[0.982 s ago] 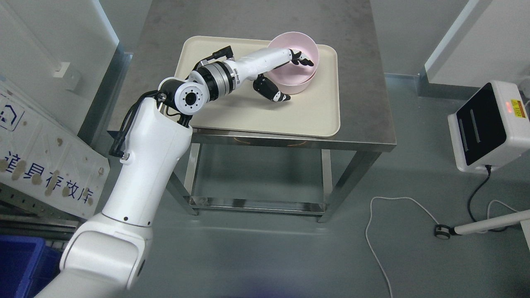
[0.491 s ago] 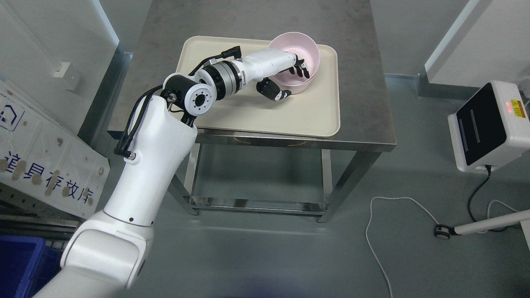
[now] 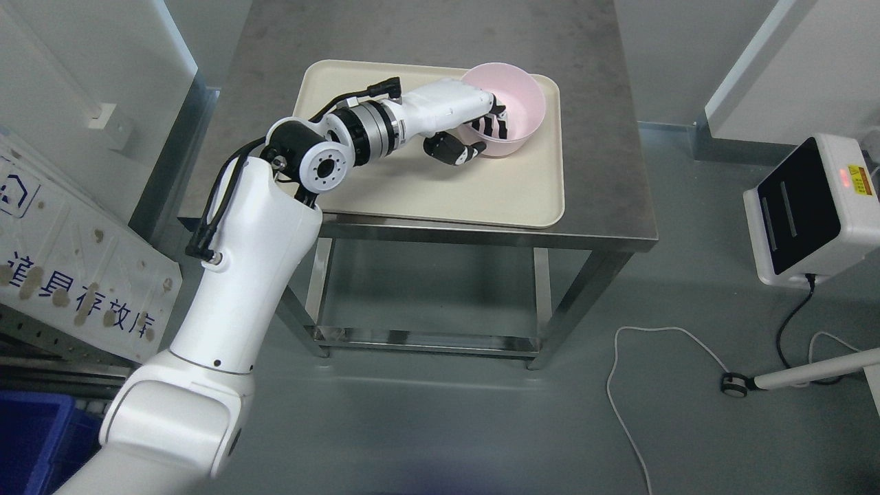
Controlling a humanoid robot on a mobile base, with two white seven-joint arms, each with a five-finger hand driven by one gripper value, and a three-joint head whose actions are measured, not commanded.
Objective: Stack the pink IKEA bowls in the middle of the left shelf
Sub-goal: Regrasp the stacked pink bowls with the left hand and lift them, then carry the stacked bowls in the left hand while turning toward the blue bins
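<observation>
1. Left arm enters at 7 o'clock, reaching twd 1 o'clock.
2. Left hand [image 3: 481, 132] pinches pink bowl [image 3: 512, 110] near wall: fingers [image 3: 500, 124] inside, thumb outside.
3. Bowl sits tilted at tray [image 3: 385, 185] far-right corner, on table [image 3: 605, 158].

Bright, even, sharp picture; soft glare on the floor [image 3: 440, 419].

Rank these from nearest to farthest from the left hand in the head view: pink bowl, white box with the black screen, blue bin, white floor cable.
1. pink bowl, gripped by the left hand on the tray.
2. white floor cable, lower right on the floor.
3. white box with the black screen, far right.
4. blue bin, bottom left corner.
</observation>
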